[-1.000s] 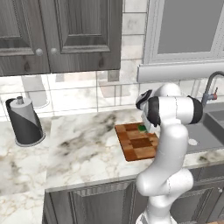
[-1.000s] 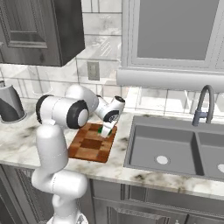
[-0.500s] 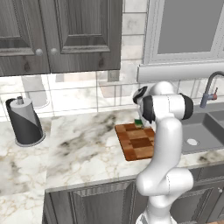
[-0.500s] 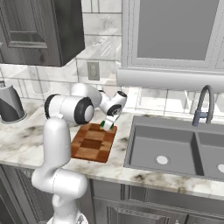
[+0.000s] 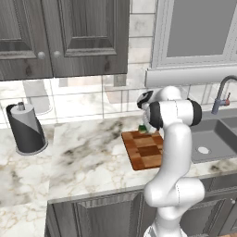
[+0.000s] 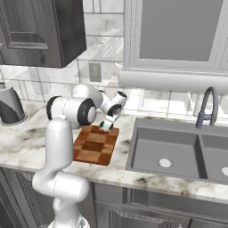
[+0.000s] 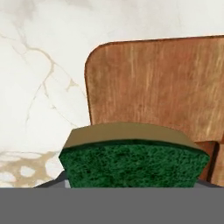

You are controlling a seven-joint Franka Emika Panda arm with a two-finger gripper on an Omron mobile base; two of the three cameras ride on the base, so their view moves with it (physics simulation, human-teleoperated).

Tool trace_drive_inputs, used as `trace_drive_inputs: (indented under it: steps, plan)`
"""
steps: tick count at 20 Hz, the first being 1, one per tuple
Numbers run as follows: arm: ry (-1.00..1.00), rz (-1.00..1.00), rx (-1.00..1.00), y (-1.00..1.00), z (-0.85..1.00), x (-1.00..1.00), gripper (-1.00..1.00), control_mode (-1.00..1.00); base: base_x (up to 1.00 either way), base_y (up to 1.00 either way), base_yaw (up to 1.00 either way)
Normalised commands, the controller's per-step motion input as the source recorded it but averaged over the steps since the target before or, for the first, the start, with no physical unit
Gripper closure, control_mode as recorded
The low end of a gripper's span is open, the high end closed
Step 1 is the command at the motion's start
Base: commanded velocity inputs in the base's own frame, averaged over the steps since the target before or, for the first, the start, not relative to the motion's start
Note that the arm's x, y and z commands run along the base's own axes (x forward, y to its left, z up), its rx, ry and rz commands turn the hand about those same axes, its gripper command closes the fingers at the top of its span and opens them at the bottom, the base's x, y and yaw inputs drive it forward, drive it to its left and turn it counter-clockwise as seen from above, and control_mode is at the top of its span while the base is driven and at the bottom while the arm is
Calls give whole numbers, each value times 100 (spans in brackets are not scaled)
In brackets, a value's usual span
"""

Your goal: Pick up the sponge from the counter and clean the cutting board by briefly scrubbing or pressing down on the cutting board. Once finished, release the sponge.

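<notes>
The sponge (image 7: 133,159), a small block with a coarse dark green scrub face and a smooth yellowish layer, was seen close against the fingers (image 6: 107,125) in the hand view, at the far edge of the cutting board (image 6: 95,144). In the right base view it (image 6: 106,124) was seen as a green and pale sliver at the fingertips, just over the board's far edge. Whether it was gripped or merely lying between the fingers could not be told, and the width of the fingers could not be judged.

Beyond the fingers, the board (image 7: 166,83) was shown as flat wood with a rounded corner and fine grain; from the base cameras it (image 5: 143,149) was seen as a thin rectangle of reddish-brown and tan checks. It was laid on the bench (image 5: 88,152), a white marble-look top with grey-brown veining.

To one side of the fingers a grey sink (image 6: 178,153) with a curved faucet (image 6: 207,107) was set into the bench. Well away on the other side a paper towel roll (image 5: 27,127) stood upright in a dark holder. Dark panelled cabinets (image 5: 65,37) hung above. In the left base view the white arm (image 5: 173,139) covered the board's nearer right part.
</notes>
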Motion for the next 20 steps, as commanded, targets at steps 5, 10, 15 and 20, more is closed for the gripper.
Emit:
trace_drive_inputs:
  steps: [5,10,15,20]
  plan:
    - [0,0,0,68,-24,-31,100,-100,0,0,0]
    - [0,0,0,76,-18,-28,100,-100,0,0,0]
    - [0,0,0,80,-15,-29,100,-100,0,0,0]
    - [2,0,0,74,-20,-30,100,-100,0,0,0]
